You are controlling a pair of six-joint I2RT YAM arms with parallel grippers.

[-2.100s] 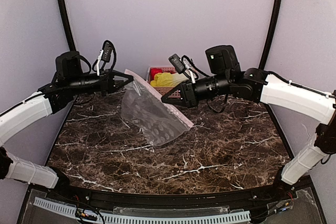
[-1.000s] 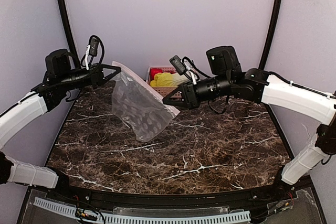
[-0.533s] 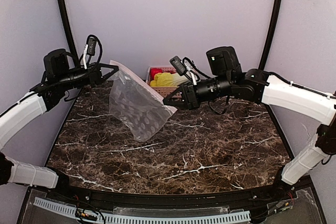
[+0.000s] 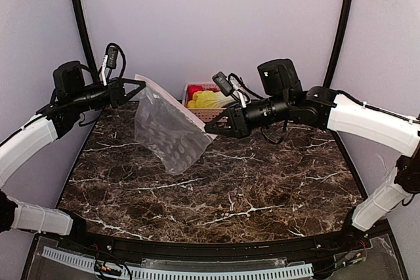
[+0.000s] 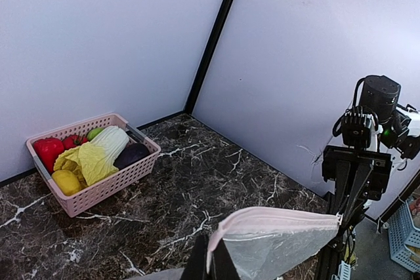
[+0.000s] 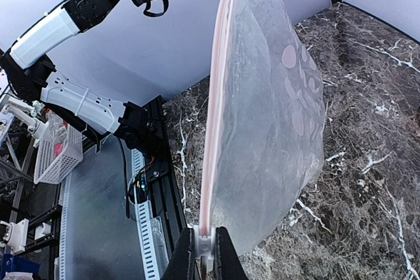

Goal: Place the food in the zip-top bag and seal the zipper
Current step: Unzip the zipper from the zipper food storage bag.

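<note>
Basket (image 5: 98, 191) of pink lattice stands beyond and between your two sets of fingers, against the back wall. It holds the cabbage (image 5: 100, 155), the red pepper (image 5: 47, 151), a yellow piece (image 5: 65, 180), a green piece (image 5: 95, 133) and a dark purple piece (image 5: 131, 155). The clear dotted bag (image 4: 167, 132) hangs above the worktop (image 4: 262, 188). Its zipper (image 6: 213, 129) edge is stretched from your left fingers (image 5: 197, 267) to your right fingers (image 6: 184, 263), and both pairs are pinched tight on its corners. From above, the bag's upper edge and your right fingers screen part of the basket.
</note>
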